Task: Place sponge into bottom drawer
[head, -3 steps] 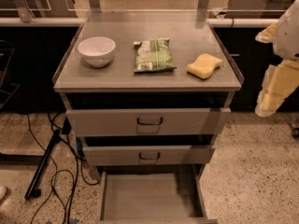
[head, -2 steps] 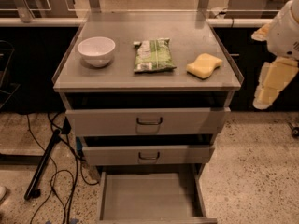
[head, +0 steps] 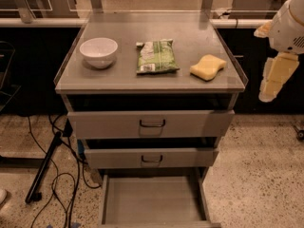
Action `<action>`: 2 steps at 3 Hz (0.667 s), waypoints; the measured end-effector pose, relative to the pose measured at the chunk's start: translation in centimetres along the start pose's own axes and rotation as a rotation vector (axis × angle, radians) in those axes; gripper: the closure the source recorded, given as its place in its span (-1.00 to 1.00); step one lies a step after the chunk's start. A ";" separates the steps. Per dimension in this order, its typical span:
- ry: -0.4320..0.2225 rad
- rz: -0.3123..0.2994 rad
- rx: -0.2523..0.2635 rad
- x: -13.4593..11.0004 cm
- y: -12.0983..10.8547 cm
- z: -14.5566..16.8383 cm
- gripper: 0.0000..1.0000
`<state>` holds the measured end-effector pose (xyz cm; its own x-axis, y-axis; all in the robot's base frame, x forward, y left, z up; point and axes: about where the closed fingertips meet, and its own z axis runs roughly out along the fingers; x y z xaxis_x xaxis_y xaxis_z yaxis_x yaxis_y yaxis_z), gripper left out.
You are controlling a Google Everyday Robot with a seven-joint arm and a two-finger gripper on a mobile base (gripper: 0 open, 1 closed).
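Risk: missed grasp
Sponge (head: 208, 67) lies left of gripper (head: 274, 77), which is open; skewed reach might knock it off desk (head: 142, 82)

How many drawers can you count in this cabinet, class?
3. The top drawer sits just under the tabletop, the middle drawer is below it, and the bottom drawer is lowest, pulled open. The tool hangs right of the tabletop.
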<state>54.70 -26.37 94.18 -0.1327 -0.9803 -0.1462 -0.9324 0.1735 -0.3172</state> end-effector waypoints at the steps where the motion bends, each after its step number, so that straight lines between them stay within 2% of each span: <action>1: 0.003 -0.010 0.036 0.3 -3.5 -0.1 -1.00; 2: 0.023 -0.043 0.060 0.9 -8.2 0.7 -1.00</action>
<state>62.50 -28.58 95.96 -0.1019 -0.9887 -0.1098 -0.9156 0.1363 -0.3783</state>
